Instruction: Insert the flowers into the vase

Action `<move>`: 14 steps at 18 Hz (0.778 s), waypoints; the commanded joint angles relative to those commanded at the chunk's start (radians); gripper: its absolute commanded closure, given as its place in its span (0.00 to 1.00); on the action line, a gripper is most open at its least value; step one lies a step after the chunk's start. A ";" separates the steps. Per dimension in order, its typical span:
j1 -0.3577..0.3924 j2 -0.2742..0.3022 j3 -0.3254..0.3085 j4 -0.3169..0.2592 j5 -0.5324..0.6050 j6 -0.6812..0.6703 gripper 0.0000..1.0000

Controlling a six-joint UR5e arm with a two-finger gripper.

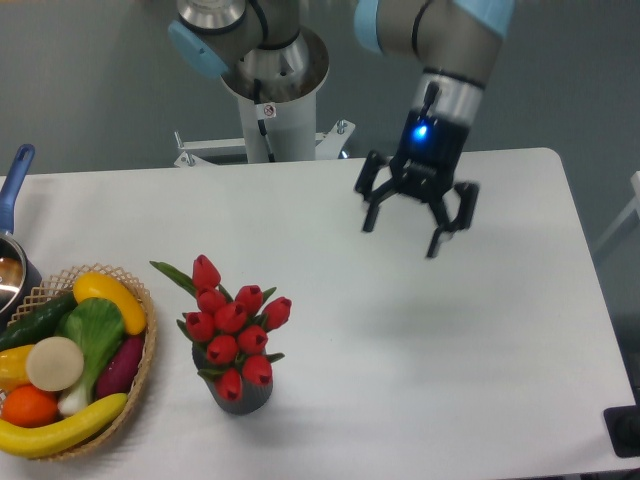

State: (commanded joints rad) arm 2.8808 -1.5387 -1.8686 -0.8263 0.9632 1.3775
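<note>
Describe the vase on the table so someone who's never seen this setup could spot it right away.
On the white table, look near the front edge, just right of the wicker basket of fruit and vegetables. The vase is the small dark grey pot there, the only thing holding a bunch of red flowers.
</note>
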 joint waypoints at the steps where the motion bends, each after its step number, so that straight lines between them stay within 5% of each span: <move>1: 0.003 0.005 0.032 -0.060 0.032 0.011 0.00; 5: 0.012 0.018 0.149 -0.347 0.205 0.220 0.00; 7: 0.031 0.023 0.183 -0.434 0.264 0.322 0.00; 10: 0.084 0.048 0.174 -0.488 0.322 0.533 0.00; 14: 0.109 0.058 0.167 -0.511 0.324 0.571 0.00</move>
